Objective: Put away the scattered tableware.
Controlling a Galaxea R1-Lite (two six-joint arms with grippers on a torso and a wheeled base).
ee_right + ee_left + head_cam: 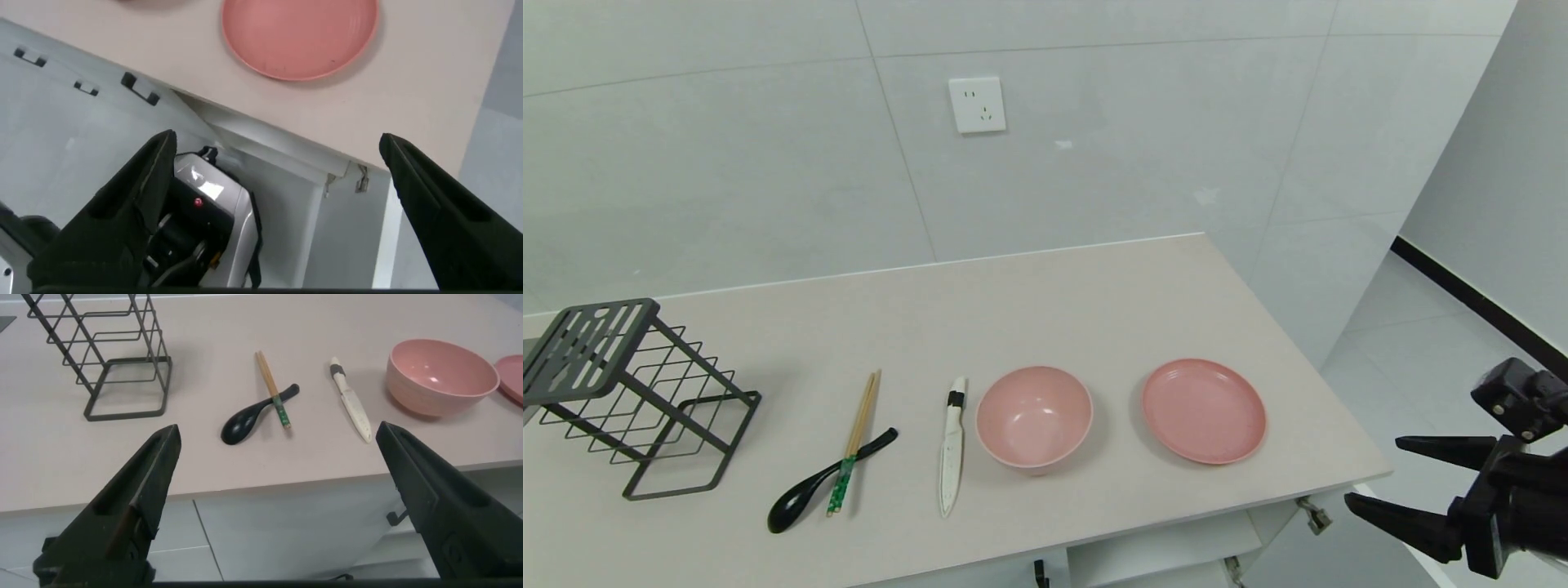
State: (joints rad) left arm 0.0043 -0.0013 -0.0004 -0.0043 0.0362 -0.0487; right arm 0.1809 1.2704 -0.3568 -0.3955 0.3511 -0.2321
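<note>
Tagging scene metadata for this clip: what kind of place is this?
Most likely a kitchen, or a mock-up of one. A pale countertop runs along a tiled wall with a wall socket. Tableware such as a pink bowl and pink plate sits beside a black wire rack.
</note>
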